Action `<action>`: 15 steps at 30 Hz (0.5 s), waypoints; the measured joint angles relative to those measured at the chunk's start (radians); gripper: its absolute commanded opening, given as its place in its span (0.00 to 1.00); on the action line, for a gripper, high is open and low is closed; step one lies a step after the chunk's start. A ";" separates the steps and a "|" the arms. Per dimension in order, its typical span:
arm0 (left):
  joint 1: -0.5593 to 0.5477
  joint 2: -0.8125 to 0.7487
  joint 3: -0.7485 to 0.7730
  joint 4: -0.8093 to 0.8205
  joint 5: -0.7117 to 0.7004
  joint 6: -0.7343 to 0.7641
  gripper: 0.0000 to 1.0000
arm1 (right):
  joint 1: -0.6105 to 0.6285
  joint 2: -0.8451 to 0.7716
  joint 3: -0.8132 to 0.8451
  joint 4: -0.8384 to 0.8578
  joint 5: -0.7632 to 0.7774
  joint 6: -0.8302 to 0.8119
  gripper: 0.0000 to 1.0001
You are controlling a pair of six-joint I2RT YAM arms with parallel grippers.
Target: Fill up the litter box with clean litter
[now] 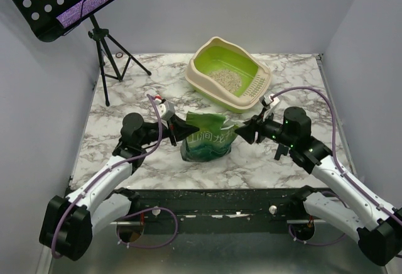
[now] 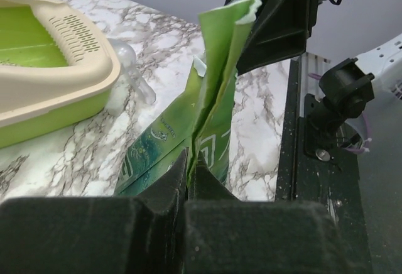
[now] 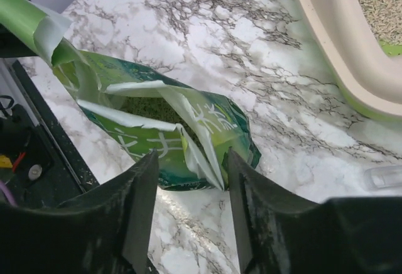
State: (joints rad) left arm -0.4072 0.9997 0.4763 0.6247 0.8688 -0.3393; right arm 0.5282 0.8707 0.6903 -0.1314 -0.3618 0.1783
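Pouring hinges on one relation, plain from above: the litter box (image 1: 202,85) sits beyond the bag (image 1: 207,141), on its far side and a little toward the right arm. Its long axis slants across the marble table (image 1: 282,161), and box and bag are apart, not touching. A pale, sandy patch of clean litter (image 1: 226,80) covers only part of the lime-green floor. The left gripper (image 1: 178,129) is at the bag's left top corner and the right gripper (image 1: 246,129) at its right top corner, the nearer of the two to the box. From the left wrist, the fingers are pressed tight on a fold of thin, crinkly green film that stands upright, and the box's smooth beige rim and slotted edge lie off to one side of the bag. From the right wrist, the jaws stand well apart with the bag's near corner between them, gripping nothing as far as I can tell. The bag's mouth gapes with dark granules showing inside, and the box's rounded rim curves just beyond the bag.
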 measured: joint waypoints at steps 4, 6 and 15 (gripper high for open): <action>0.002 -0.084 0.007 -0.149 -0.027 0.073 0.00 | 0.000 -0.019 -0.048 0.064 -0.021 -0.003 0.64; 0.002 -0.127 0.007 -0.214 -0.047 0.101 0.00 | 0.000 -0.021 -0.077 0.105 -0.032 -0.006 0.65; 0.001 -0.301 -0.029 -0.365 -0.119 0.154 0.00 | 0.000 -0.038 -0.240 0.363 -0.076 -0.047 0.68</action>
State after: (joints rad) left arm -0.4061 0.6991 0.4477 0.2592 0.7494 -0.1856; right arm 0.5282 0.8330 0.4500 0.2317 -0.4374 0.1310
